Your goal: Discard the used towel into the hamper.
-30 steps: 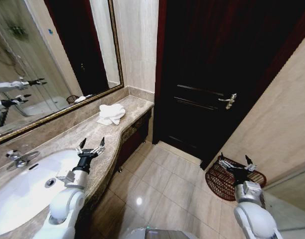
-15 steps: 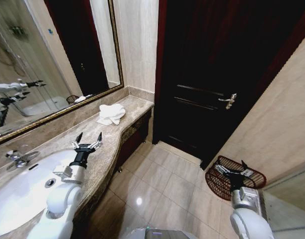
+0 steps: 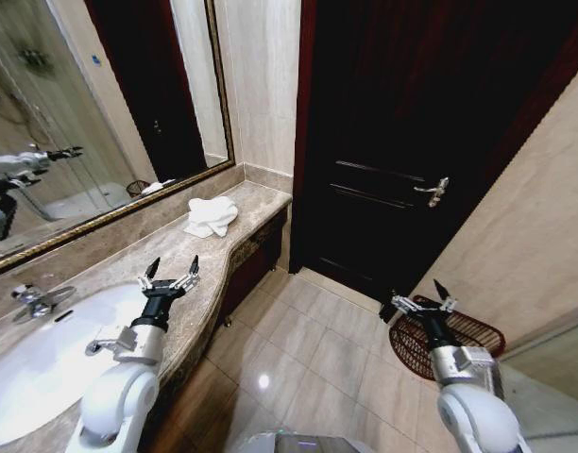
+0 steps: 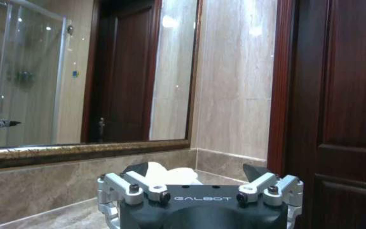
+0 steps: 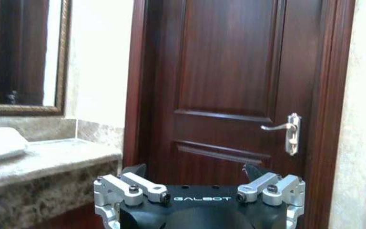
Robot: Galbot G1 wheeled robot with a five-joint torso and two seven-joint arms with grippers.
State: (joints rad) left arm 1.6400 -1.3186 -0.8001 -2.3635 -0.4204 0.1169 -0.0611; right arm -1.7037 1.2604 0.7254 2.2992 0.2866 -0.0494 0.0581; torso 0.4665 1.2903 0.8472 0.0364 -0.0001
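The towel (image 3: 212, 215), white and loosely folded, lies on the marble surface (image 3: 190, 283) at the far end near the wall corner, at about 11 o'clock in the head view; nothing touches it, so the pickup is judged not yet begun. Its long axis appears to run roughly from 7 o'clock to 1 o'clock, the bulkier folded end toward the mirror (image 3: 91, 113), though the folds make this uncertain. The hamper (image 3: 447, 337), a dark reddish-brown ribbed basket, sits on the floor against the right-hand wall at about 4 o'clock, tilted so that its mouth faces partly toward the door (image 3: 412, 142); no towel is seen in it. The whole task therefore remains: grasp, carry, release. The left end effector (image 3: 171, 275) hovers over the surface between the sink (image 3: 43, 368) and the towel, well short of the towel, fingers spread wide and empty; the left wrist view shows the towel directly beyond it. The right end effector (image 3: 419, 299) is raised well above the hamper's height, overlapping its far rim in the head view, likewise spread wide and holding nothing.
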